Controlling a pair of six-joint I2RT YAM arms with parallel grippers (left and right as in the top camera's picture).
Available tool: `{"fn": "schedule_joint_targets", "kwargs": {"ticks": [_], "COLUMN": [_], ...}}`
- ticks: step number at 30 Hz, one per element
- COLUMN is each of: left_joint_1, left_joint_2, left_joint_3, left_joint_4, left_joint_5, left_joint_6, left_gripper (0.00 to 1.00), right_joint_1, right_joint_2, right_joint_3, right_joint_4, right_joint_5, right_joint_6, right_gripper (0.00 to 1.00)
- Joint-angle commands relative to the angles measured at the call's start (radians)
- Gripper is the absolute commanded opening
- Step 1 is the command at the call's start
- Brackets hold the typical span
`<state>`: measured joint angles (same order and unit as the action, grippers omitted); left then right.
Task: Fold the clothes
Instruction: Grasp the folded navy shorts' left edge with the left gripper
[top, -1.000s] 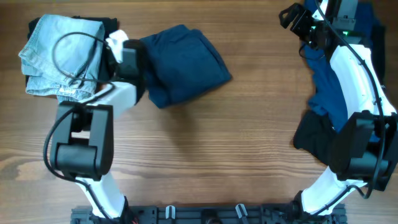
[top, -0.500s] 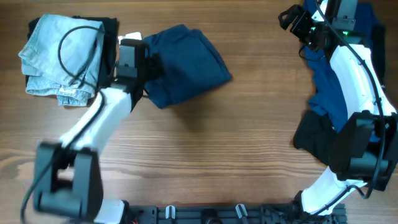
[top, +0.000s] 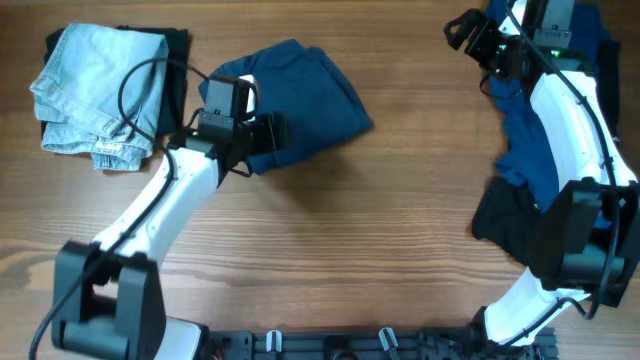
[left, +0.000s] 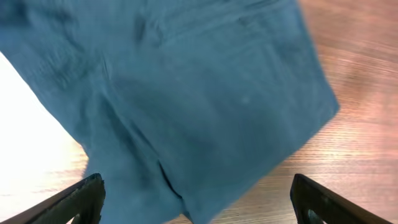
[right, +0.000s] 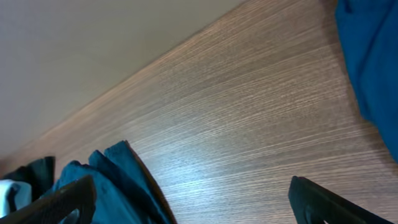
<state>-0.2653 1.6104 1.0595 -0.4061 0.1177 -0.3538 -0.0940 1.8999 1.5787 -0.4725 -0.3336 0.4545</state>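
A folded dark navy garment (top: 305, 90) lies at the back, left of centre. My left gripper (top: 263, 133) hovers open over its near-left part, holding nothing. In the left wrist view the navy fabric (left: 211, 93) fills much of the frame, and the gripper (left: 200, 208) stands wide with both black fingertips (left: 81, 199) apart from the cloth. My right gripper (top: 470, 30) is open at the back right, above bare wood; in its own view the gripper (right: 194, 208) is empty. An unfolded medium-blue piece (top: 530, 140) and a black piece (top: 503, 222) lie under the right arm.
A folded pale denim piece (top: 90, 90) rests on a black garment (top: 177, 55) at the back left. The wooden table (top: 380, 220) stretches between the arms. In the right wrist view blue fabric (right: 373, 62) shows at the right edge, with the table's far edge behind.
My left gripper has opened and let go of the navy garment's left edge. The arm swung right, over the garment. The garment and the right arm stayed put.
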Motion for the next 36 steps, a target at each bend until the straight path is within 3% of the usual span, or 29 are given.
{"fn": "schedule_joint_targets", "kwargs": {"ticks": [1, 15, 32, 34, 35, 36], "left_joint_1": [0.047, 0.151, 0.111, 0.092, 0.085, 0.080], "left_joint_2": [0.044, 0.185, 0.378, 0.395, 0.399, 0.400], "left_joint_3": [0.001, 0.000, 0.000, 0.000, 0.000, 0.000], "left_joint_4": [0.029, 0.043, 0.341, 0.374, 0.390, 0.402], "left_joint_5": [0.090, 0.197, 0.361, 0.361, 0.361, 0.360], "left_joint_6": [-0.130, -0.231, -0.238, -0.238, -0.238, -0.238], "left_gripper": [0.96, 1.00, 1.00, 0.89, 0.77, 0.56], "right_joint_1": [0.009, 0.009, 0.010, 0.010, 0.010, 0.010], "right_joint_2": [0.011, 0.011, 0.011, 0.011, 0.011, 0.011], "right_joint_3": [-0.001, -0.001, 0.000, -0.001, -0.001, 0.000], "right_joint_4": [-0.010, -0.015, -0.011, -0.012, -0.012, -0.012], "right_joint_5": [-0.019, -0.019, -0.019, -0.019, -0.019, -0.019], "right_joint_6": [-0.049, -0.063, -0.062, -0.062, -0.062, -0.063], "right_gripper": [1.00, 1.00, 1.00, 0.99, 1.00, 1.00]}}
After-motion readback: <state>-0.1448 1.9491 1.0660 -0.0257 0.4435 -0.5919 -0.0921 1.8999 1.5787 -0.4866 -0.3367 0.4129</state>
